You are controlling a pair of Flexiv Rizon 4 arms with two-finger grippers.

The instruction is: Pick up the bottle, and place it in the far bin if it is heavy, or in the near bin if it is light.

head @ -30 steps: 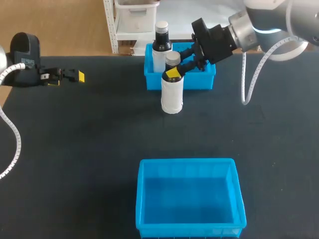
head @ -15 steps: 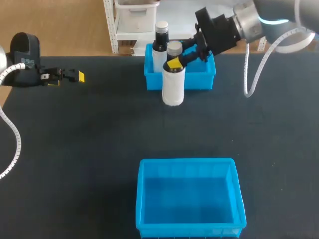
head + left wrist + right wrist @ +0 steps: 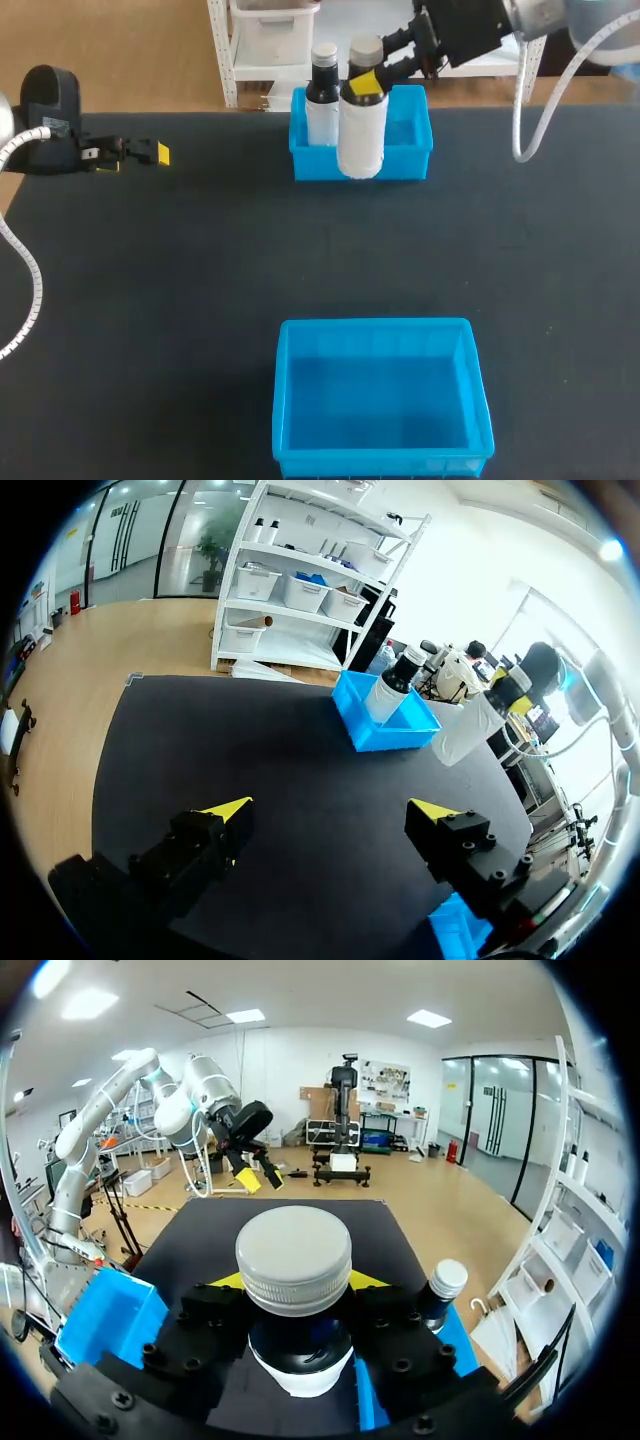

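My right gripper is shut on the neck of a white bottle with a grey cap. It holds the bottle upright in the air, at the front wall of the far blue bin. In the right wrist view the cap sits between my right gripper's yellow-tipped fingers. A second, dark-necked bottle stands in the far bin's left end. The near blue bin lies empty at the table's front. My left gripper rests at the far left, open and empty, its fingers wide apart in the left wrist view.
The black table mat spreads between the two bins. From the left wrist view the held bottle hangs beside the far bin.
My right arm has lifted the bottle off the table and carried it up and back toward the far bin. The left arm has not moved.
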